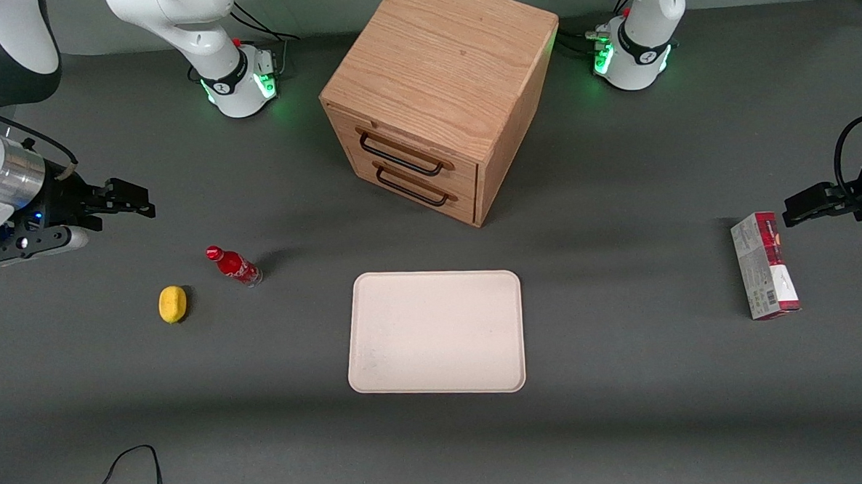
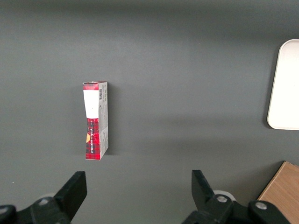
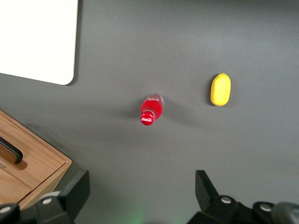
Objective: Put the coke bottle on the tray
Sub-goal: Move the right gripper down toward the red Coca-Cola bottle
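Gripper (image 1: 134,202): high above the table, fingers spread wide, holding nothing.
Coke bottle (image 1: 234,266): upright on the bare table, below the gripper and nearer the front camera, beside the lemon (image 1: 172,304); cap (image 3: 147,118) facing the wrist camera.
Tray (image 1: 436,332): well apart from the gripper, toward the table's middle, nothing on it.
Handling: probably light, rigid, smooth, tall and tippable.
Grasp: around the body under the cap, low enough to stop swinging.
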`<state>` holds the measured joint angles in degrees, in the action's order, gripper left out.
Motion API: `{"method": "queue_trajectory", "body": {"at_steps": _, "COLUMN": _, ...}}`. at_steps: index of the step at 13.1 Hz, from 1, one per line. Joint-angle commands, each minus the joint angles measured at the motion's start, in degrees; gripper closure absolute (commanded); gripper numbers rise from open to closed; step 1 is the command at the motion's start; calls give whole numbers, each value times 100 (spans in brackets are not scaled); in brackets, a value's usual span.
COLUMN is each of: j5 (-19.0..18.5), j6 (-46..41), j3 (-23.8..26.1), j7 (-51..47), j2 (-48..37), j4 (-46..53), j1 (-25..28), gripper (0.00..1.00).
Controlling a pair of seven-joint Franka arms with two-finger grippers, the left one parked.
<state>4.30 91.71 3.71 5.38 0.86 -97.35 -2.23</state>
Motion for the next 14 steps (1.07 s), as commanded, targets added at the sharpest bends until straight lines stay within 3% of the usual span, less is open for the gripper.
{"method": "queue_trajectory", "body": {"at_steps": 1, "j5": 71, "j6": -284, "j3": -151, "j7": -63, "j2": -59, "j4": 137, "j1": 100, "gripper": 0}}
{"method": "queue_trajectory", "body": {"at_steps": 14, "j5": 9, "j6": -601, "j3": -204, "j7": -125, "j2": -331, "j4": 243, "j1": 126, "gripper": 0}}
